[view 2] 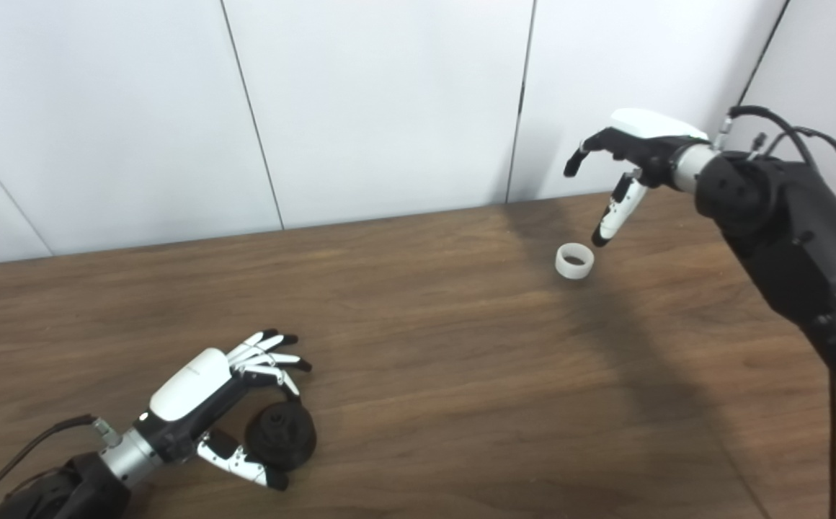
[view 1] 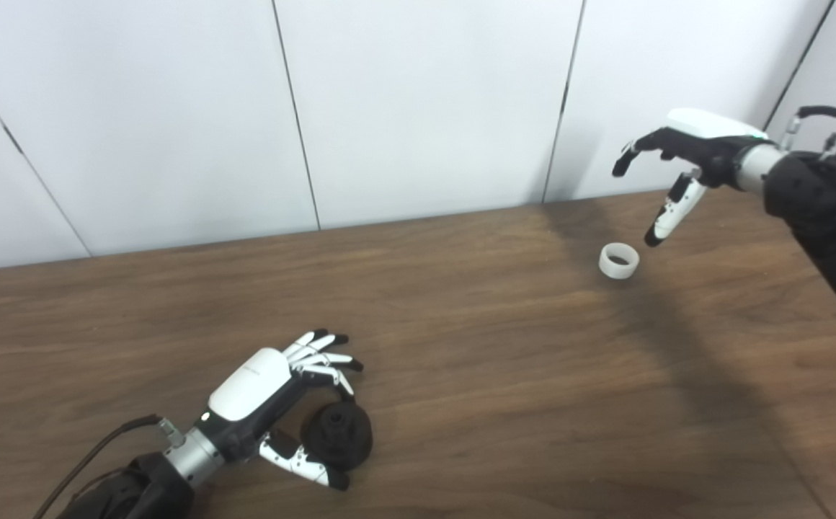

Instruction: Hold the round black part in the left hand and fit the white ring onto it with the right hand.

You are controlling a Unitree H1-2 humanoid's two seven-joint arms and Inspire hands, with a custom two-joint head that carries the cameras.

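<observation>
Black and round, the part (view 1: 337,435) lies on the wooden table (view 1: 461,375) at your near left; your left hand (view 1: 274,404) curls loosely around it, fingers spread, not clearly gripping. The white ring (view 1: 618,260) sits far right, just under your right hand (view 1: 685,155), fingers apart and holding nothing.

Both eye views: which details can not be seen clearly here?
- Black part: its underside and its shape details are lost, dark and small in both views; whether the left hand already grips it cannot be told.
- White ring: inner surface too small to judge.
- Right hand: its palm faces down, hidden by the hand's own back.
- Both arms: cut off by the picture edges.
</observation>
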